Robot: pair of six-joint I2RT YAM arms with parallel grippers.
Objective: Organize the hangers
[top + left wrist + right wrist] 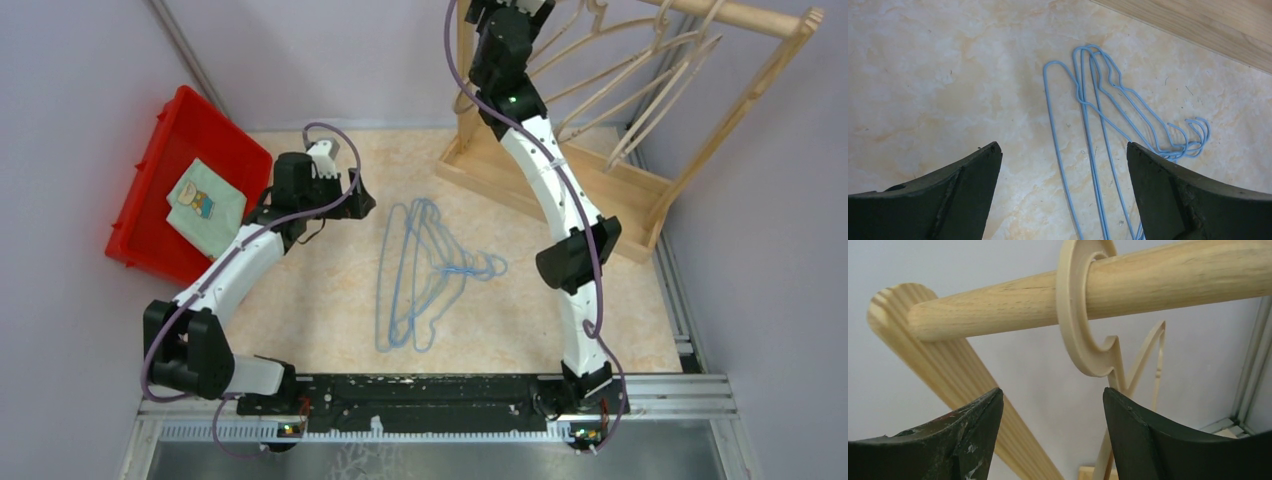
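Several thin light-blue wire hangers (425, 270) lie overlapping flat on the marble table, hooks pointing right. My left gripper (360, 195) hovers just left of them, open and empty; in its wrist view the blue hangers (1098, 115) run between and beyond the two fingers of the left gripper (1063, 147). Beige hangers (620, 70) hang from the rack's rail at the top right. My right gripper (1050, 392) is raised beside that rail, open, holding nothing. A beige hanger hook (1073, 315) sits around the wooden rail (998, 305), its neck just above the right fingertip (1118, 405).
A red bin (190, 130) holding a folded green cloth (205, 205) stands at the back left. The wooden rack's base (560, 180) and slanted legs (740, 110) fill the back right corner. Grey walls close in on both sides.
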